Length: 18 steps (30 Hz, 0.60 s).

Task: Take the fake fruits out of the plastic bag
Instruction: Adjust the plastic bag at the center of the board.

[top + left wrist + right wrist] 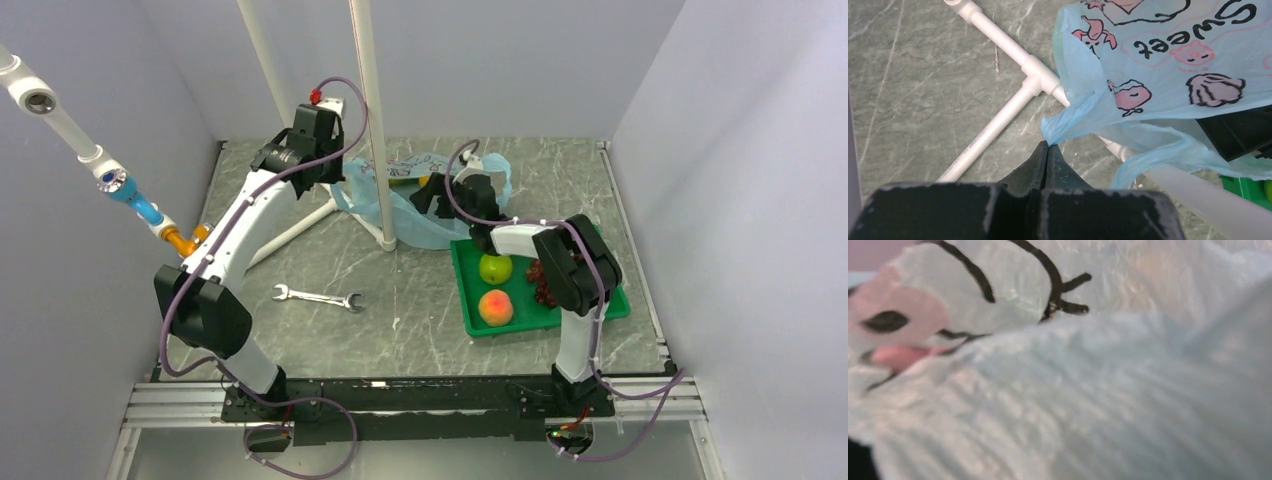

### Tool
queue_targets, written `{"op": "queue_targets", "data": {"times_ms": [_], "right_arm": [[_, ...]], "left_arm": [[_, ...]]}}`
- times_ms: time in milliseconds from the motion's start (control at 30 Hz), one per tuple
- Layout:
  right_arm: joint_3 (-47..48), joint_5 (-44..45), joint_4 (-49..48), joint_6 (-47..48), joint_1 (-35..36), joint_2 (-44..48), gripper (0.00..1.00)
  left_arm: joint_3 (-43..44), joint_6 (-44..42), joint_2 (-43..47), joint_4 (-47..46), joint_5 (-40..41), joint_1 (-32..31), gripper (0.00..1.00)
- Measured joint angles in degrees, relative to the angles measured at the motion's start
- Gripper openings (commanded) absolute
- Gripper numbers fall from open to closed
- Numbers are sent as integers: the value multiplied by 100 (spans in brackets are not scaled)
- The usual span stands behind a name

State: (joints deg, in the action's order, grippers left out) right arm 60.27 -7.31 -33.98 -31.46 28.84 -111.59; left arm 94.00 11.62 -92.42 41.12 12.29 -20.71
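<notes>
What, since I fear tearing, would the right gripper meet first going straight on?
Likely the plastic bag: its blue film fills the right wrist view, close up. What lies behind it is hidden.

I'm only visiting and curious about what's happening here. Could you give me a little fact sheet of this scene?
Left gripper: shut on a corner of the plastic bag
Right gripper: at the bag; its camera sees only plastic, but it is open
Green tray: holds a green apple, a peach and grapes
Wrench: lying on the table, left of the tray
</notes>
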Motion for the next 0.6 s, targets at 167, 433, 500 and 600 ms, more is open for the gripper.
{"op": "queue_targets", "data": {"times_ms": [167,433,500,600], "right_arm": [[402,-389,-184,-400,-66,-15,92],[1106,-1001,214,-444,192,-109,91],[1174,-1126,389,-511,160,-116,91],[1357,-1261,767,-636,120,-136,91]], "left_arm": [[874,-203,-422,398,57,7,0],[2603,-590,-1145,1187,-612,48,76],[2157,-549,-903,1075,-800,118,97],[826,-289,-293,874,-1279,310,99]]}}
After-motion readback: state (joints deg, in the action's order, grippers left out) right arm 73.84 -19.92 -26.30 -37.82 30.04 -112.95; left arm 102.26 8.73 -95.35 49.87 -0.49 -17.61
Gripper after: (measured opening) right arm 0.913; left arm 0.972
